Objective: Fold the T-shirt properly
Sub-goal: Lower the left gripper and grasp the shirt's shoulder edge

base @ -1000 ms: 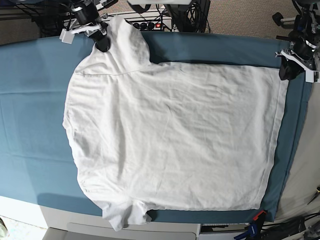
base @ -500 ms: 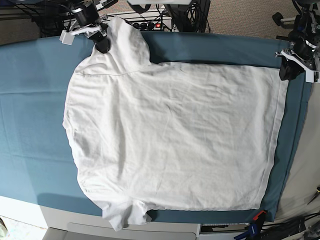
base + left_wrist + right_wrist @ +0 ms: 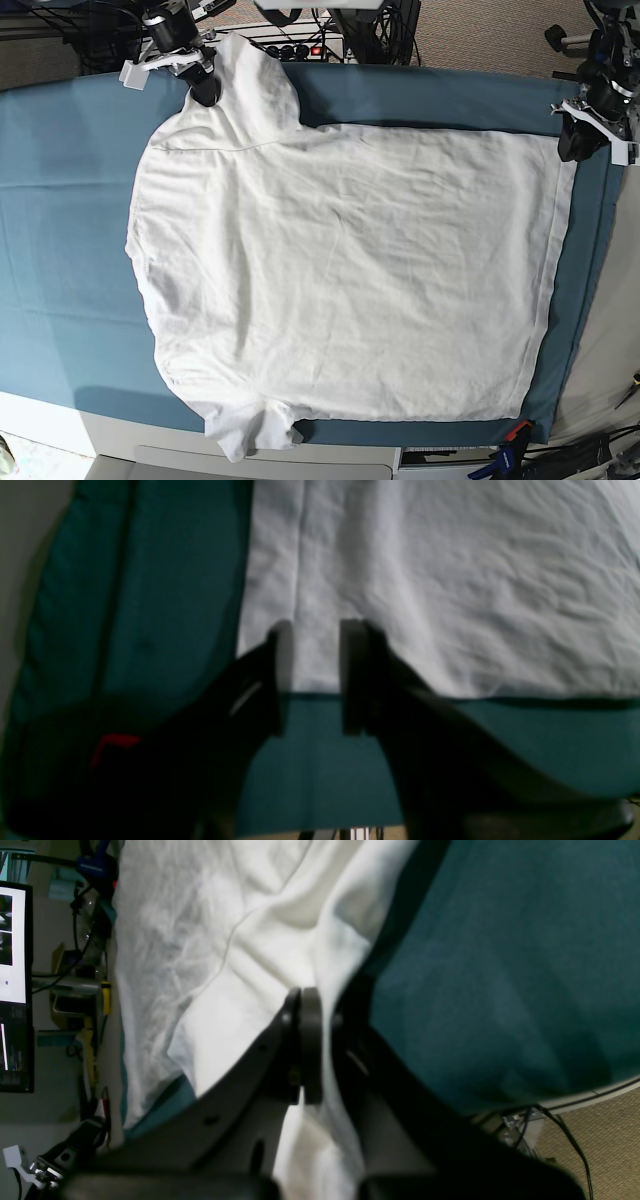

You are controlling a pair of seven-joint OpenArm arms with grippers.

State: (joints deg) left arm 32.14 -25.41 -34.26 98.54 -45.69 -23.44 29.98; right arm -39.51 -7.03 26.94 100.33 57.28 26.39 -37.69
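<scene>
Folding has not begun: the T-shirt (image 3: 340, 270) lies flat while my right fingers (image 3: 302, 1005) clench its sleeve and my left fingers (image 3: 282, 650) stand parted over its hem corner.

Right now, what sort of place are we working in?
Probably a robotics lab or workshop: a table under a teal cloth holding a T-shirt, tangled cables behind it, and a monitor nearby.

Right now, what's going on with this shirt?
A two-armed robot is starting to fold a white T-shirt spread flat on a teal table cloth. The right gripper is shut on a sleeve. The left gripper hangs open over the hem corner, not gripping it.
</scene>
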